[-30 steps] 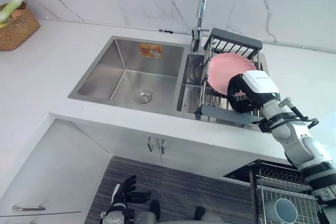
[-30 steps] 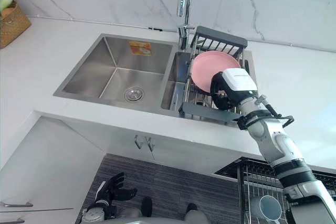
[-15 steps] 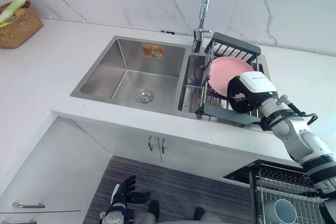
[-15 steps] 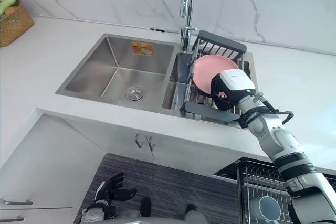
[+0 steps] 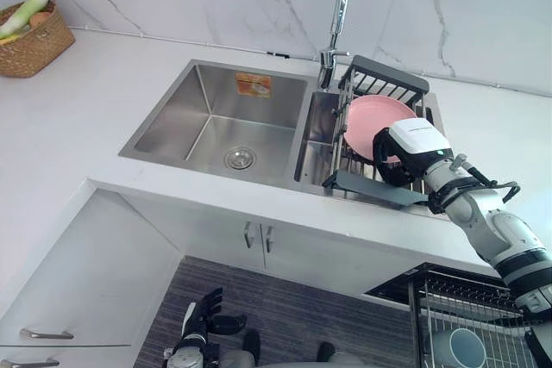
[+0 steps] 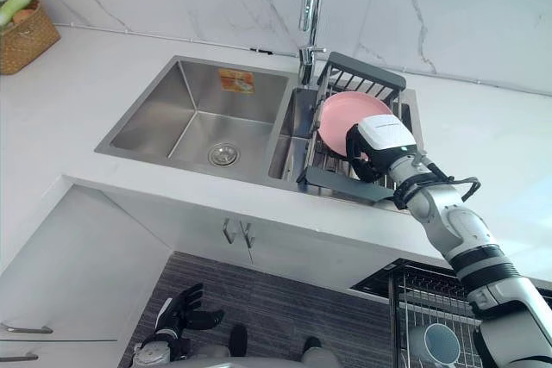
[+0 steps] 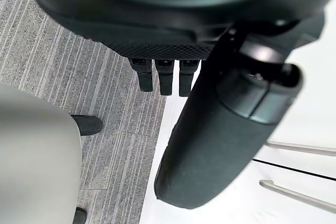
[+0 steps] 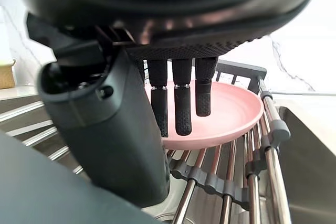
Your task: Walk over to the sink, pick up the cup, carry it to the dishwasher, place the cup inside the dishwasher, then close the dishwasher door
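Note:
A pink plate [image 5: 369, 118] stands tilted in a dark wire dish rack [image 5: 388, 75] over the sink's right basin. My right hand [image 5: 402, 158] is at the plate's near side, its back under a white cover. In the right wrist view its fingers [image 8: 181, 103] are curled down in front of the pink plate [image 8: 233, 114], with nothing held between them and the thumb. Whether a cup sits in the rack behind the hand I cannot tell. A pale cup [image 5: 463, 346] rests in the dishwasher's wire rack [image 5: 470, 295] at lower right. My left hand [image 5: 203, 316] hangs open low over the floor.
The steel left basin [image 5: 224, 118] lies bare beside the rack, with a tall faucet [image 5: 341, 6] behind it. A wicker basket [image 5: 34, 34] with vegetables stands on the white counter at far left. White cabinet doors [image 5: 259, 243] run below the counter edge.
The whole view has shifted slightly. My right hand stays against the pink plate, edged a little further into the rack. The left hand has not moved.

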Available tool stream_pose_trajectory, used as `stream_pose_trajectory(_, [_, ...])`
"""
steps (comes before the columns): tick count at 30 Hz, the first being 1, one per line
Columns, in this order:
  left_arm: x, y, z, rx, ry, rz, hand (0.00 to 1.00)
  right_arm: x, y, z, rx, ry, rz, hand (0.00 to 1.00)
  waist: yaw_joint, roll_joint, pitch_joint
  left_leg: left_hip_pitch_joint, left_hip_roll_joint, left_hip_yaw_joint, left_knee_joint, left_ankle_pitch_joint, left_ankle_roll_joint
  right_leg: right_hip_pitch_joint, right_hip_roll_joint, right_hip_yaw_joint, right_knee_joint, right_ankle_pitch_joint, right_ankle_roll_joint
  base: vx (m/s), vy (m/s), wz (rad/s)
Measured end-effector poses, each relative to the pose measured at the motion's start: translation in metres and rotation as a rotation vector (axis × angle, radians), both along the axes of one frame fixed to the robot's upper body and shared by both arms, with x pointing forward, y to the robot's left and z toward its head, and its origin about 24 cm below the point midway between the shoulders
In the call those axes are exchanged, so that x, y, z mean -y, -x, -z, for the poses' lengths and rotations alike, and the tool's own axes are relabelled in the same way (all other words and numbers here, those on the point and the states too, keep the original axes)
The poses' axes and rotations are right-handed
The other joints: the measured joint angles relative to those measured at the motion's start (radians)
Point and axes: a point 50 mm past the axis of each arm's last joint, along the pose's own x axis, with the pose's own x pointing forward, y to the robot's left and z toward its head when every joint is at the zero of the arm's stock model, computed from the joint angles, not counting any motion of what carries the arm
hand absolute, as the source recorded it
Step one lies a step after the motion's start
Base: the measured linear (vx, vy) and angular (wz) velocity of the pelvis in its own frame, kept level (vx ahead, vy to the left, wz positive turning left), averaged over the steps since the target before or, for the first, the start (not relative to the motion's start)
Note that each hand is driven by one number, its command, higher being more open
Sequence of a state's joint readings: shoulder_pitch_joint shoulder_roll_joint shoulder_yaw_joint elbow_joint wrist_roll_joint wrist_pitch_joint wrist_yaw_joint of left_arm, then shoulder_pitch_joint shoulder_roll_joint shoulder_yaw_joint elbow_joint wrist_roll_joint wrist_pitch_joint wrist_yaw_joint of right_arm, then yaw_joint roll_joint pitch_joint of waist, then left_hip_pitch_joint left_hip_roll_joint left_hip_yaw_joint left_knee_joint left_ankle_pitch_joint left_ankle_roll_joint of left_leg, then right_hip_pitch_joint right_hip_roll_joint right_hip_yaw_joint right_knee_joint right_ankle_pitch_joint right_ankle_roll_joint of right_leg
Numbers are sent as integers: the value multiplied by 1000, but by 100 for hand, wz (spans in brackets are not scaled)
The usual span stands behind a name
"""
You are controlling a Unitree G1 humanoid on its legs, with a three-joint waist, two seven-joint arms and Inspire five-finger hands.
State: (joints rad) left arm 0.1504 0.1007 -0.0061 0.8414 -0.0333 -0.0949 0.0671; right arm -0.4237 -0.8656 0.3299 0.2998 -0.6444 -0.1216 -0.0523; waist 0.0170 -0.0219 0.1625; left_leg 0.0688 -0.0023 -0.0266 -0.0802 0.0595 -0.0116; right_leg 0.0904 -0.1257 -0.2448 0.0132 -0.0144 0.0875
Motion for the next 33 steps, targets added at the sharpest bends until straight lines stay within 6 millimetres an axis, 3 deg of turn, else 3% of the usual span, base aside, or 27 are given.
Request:
stream_pose_trajectory(29, [0, 1, 0, -6, -9, 0, 90, -2, 11, -10, 92, 48, -26, 30, -12, 3, 0, -2, -3, -1, -6, 5, 1, 0, -2, 1, -9, 0, 0, -7, -3, 0])
stream_pose_trajectory(33, [-1, 4, 2, -18, -10, -6, 90, -10, 15, -35, 223, 17, -61, 30, -31, 7, -1, -1, -4, 1, -6, 4, 1, -1, -2, 6, -10, -1, 0, 0, 0, -4])
